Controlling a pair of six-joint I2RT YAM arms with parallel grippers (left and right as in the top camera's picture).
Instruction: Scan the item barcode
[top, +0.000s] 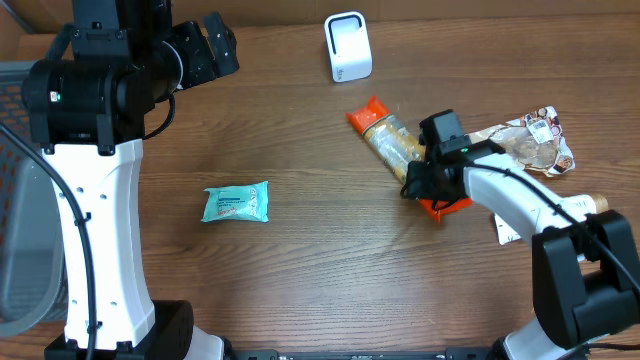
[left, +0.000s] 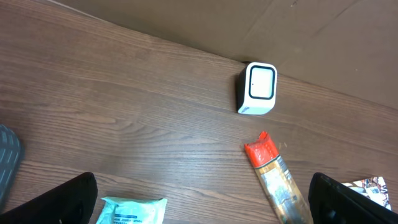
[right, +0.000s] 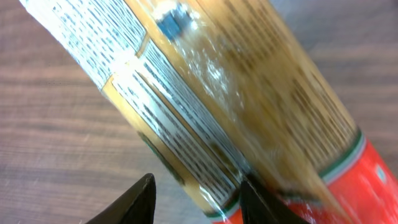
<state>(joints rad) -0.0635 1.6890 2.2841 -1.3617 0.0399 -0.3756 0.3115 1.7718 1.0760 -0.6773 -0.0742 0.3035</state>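
A long snack packet (top: 390, 140) with orange ends lies slantwise on the bench (top: 300, 270), right of centre, its upper end pointing toward the white scanner (top: 348, 47) that stands well apart at the far edge. The right gripper (right: 196, 186) hangs over the packet's lower end. Its fingers (right: 140, 199) are part spread and straddle the wrapper's edge, and a strip of bare wood shows between the left-hand one and the film. Whether the other finger presses the packet cannot be told from here.

Fine print runs along the packet's silver panel in the right wrist view, but no barcode can be made out. A crumpled foil wrapper (top: 530, 145) lies just beyond the arm, and a teal pouch (top: 236, 203) sits alone at mid-bench. The left gripper (top: 215, 45) is held high at the far left corner, fingers spread wide, holding nothing.

The step in hand looks like the pick-up, with the scan itself not yet begun. Next, the right fingers need to close firmly on the packet. The arm must then lift it, carry it to the scanner and turn it until the code faces the window. The slick film could slip, and the long packet may droop from an end grip.
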